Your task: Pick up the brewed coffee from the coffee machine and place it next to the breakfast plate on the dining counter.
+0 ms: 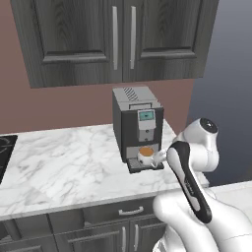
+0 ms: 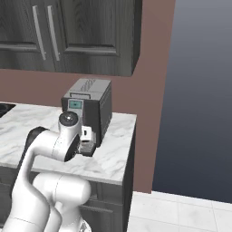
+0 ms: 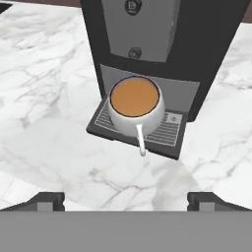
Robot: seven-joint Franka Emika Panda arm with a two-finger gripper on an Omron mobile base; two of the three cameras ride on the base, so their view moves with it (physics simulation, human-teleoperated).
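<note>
We see the brewed coffee (image 3: pixel 135 105) sitting on the drip tray (image 3: pixel 170 132) of the coffee machine (image 3: pixel 162 44), straight ahead of our wide-open, empty pincer (image 3: pixel 126 201), its handle pointing back from the machine toward the gap between the fingertips.

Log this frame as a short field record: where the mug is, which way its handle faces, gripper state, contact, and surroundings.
mug: white mug of coffee on the drip tray of the coffee machine
handle: points toward the hand camera
gripper: gripper open, short of the mug
contact: none
surface: marble counter under grey cupboards
</note>
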